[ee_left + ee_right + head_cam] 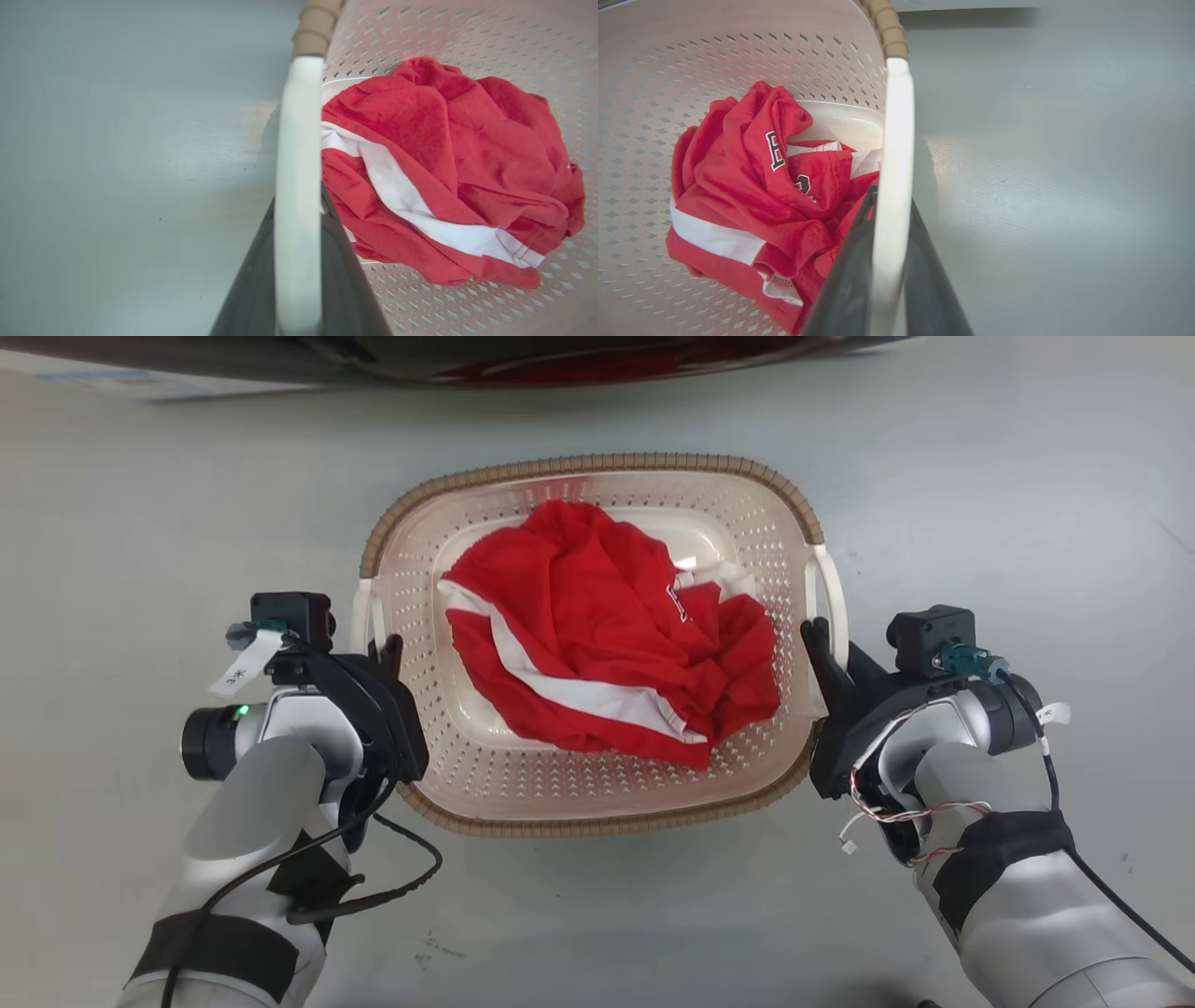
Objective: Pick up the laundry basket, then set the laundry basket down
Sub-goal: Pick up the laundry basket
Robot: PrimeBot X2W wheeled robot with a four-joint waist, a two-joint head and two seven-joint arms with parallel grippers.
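Note:
The laundry basket [597, 463], cream perforated plastic with a brown woven rim, is in the middle of the head view on the grey floor. A crumpled red and white garment [607, 625] lies inside it. My left gripper [385, 651] is shut on the basket's left white handle [299, 177], which runs between the two dark fingers [252, 289]. On the other side, my right gripper [818, 637] is shut on the right white handle [894, 186], with a dark finger [924, 280] on each side of it. Whether the basket rests on the floor or hangs just above it I cannot tell.
Grey floor [1008, 523] lies open on all sides of the basket. A dark curved object with red showing in it [560, 359] crosses the top edge of the head view. A black cable [401, 882] loops from my left forearm.

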